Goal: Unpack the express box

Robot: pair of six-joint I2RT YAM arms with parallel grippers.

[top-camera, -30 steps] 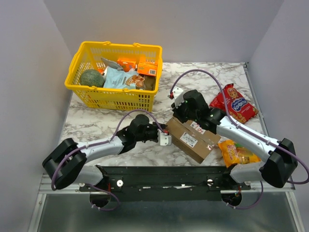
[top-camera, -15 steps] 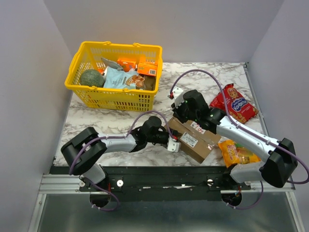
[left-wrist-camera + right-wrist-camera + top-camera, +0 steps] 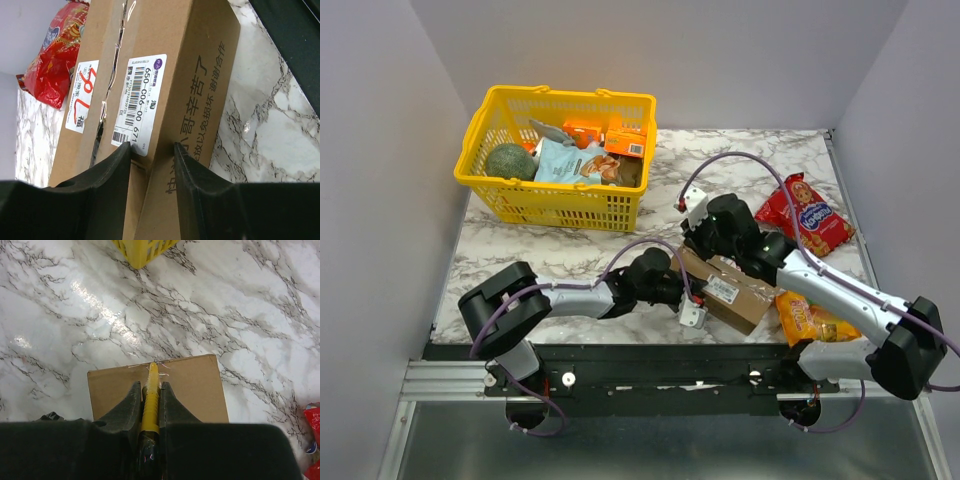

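The express box (image 3: 738,292), brown cardboard with a white label (image 3: 140,100) and a red-scribbled sticker (image 3: 82,95), lies on the marble near the front edge. My left gripper (image 3: 689,298) is at its near left side. In the left wrist view its fingers (image 3: 116,172) stand apart, and the left gripper (image 3: 152,145) straddles the box's long edge. My right gripper (image 3: 706,243) is over the box's far end. It (image 3: 150,384) is shut on a yellow ridged tool (image 3: 151,395) whose tip touches the taped seam of the box (image 3: 192,385).
A yellow basket (image 3: 570,93) with packets and small orange boxes stands at the back left; its corner shows in the right wrist view (image 3: 142,250). A red snack bag (image 3: 805,213) and an orange snack bag (image 3: 810,318) lie right of the box.
My left arm has swung right and nearer, along the box's front to about the middle of its long side. The box has shifted and turned slightly. My right gripper has moved a little right with the tool.
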